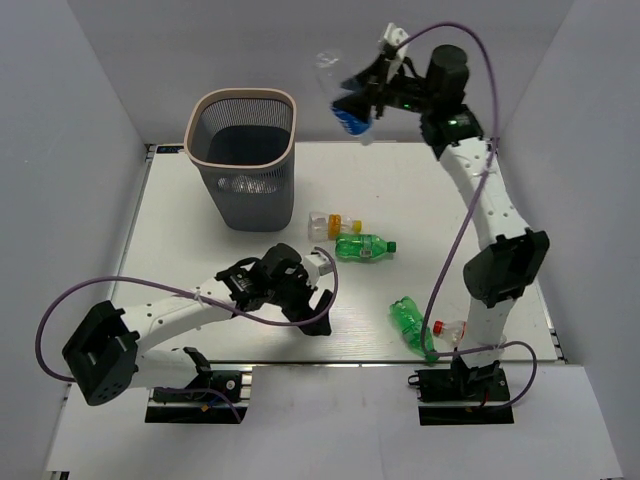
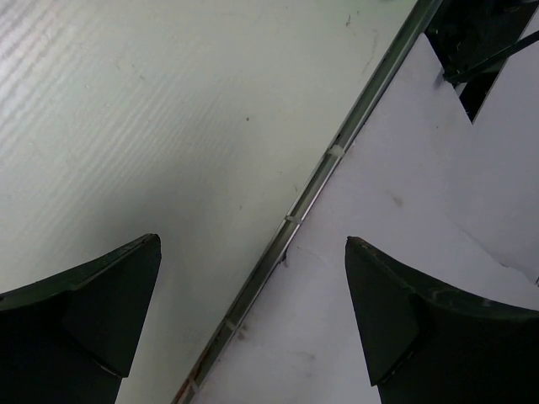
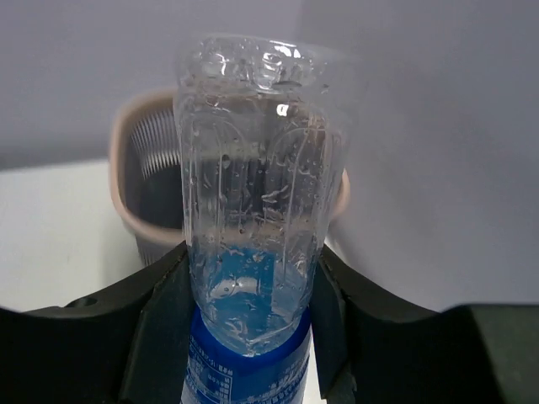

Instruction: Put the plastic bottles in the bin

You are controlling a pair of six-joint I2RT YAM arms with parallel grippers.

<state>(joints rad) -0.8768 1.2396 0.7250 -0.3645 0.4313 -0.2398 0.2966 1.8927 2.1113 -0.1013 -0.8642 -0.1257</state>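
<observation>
My right claw (image 3: 251, 296) pinches a clear bottle (image 3: 257, 160), bin (image 3: 117, 172) just beyond; left claw (image 2: 253, 244) hangs spread over the counter (image 2: 126, 126).

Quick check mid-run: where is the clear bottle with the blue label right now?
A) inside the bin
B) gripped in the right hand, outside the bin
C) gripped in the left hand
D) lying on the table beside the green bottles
B: the right hand is closed around the blue-labelled bottle, with the bin beyond it, while the left hand is open and empty.
</observation>
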